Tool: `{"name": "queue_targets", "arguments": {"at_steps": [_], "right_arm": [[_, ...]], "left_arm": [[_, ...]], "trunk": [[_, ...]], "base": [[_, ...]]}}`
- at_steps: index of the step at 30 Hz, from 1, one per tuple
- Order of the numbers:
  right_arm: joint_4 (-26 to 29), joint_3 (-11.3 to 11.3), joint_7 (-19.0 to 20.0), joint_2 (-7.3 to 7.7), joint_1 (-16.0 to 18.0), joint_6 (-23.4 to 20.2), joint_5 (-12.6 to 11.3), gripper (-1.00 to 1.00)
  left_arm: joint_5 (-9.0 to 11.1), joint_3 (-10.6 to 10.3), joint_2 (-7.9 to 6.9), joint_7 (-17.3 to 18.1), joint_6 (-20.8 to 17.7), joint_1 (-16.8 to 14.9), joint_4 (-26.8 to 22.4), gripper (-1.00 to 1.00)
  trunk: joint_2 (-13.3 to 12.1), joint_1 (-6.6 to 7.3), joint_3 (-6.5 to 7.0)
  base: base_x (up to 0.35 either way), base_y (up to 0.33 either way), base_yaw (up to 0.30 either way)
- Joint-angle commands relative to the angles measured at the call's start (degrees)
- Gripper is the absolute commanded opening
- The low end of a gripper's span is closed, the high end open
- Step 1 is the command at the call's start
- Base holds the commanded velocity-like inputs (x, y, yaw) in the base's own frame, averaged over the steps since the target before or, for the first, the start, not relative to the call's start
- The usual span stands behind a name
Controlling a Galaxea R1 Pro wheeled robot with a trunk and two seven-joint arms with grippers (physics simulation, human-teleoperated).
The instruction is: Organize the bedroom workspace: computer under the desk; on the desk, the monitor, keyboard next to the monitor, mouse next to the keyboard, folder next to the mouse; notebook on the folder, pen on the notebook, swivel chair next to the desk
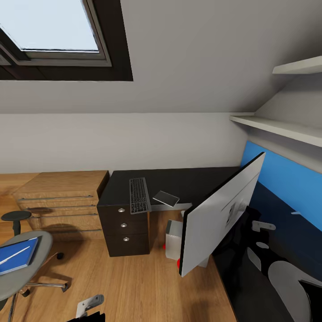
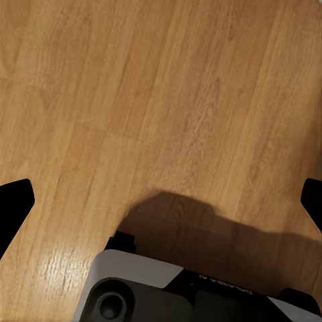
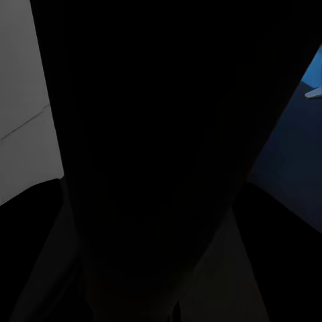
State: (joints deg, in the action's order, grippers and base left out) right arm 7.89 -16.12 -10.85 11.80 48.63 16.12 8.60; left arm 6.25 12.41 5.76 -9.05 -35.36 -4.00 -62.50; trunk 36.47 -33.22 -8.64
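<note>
The monitor (image 1: 219, 214) hangs steeply tilted over the black desk (image 1: 188, 179), its pale back towards me. My right gripper is behind it, and in the right wrist view a black mass (image 3: 161, 168) fills the space between the fingers. The keyboard (image 1: 139, 195) lies at the desk's far end beside a thin grey pad (image 1: 166, 198). The grey computer (image 1: 173, 232) stands under the desk. The blue folder (image 1: 18, 256) rests on the swivel chair (image 1: 38, 243) with the white pen (image 1: 13, 255) across it. My left gripper (image 1: 89, 305) (image 2: 161, 208) is open over the wood floor.
A dark three-drawer unit (image 1: 124, 228) stands under the desk's far end, next to a light-wood drawer chest (image 1: 62, 199). The blue back panel (image 1: 286, 179) and wall shelves (image 1: 277, 125) run along the right. Wood floor (image 1: 134, 277) lies between chair and desk.
</note>
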Motion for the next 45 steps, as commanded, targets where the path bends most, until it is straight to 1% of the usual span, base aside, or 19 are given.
{"name": "queue_targets", "arguments": {"at_steps": [1,41,45], "right_arm": [[-0.15,-0.02,0.04,-0.02,0.06,0.14,0.54,-1.0],[-0.07,0.13,0.56,-0.11,0.06,0.14,0.58,-1.0],[-0.07,0.13,0.56,-0.11,0.06,0.14,0.57,-1.0]], "left_arm": [[0.61,0.05,0.04,-0.37,-0.24,-0.05,-0.08,1.0],[0.61,0.08,-0.05,-0.44,-0.24,-0.05,-0.08,1.0],[0.61,0.08,-0.05,-0.44,-0.23,-0.05,-0.08,1.0]], "trunk": [[0.08,-0.02,-0.1],[0.08,-0.02,-0.1],[0.08,-0.02,-0.1]], "base": [[0.0,0.0,0.0],[0.0,0.0,0.0],[-0.104,0.0,0.0]]}}
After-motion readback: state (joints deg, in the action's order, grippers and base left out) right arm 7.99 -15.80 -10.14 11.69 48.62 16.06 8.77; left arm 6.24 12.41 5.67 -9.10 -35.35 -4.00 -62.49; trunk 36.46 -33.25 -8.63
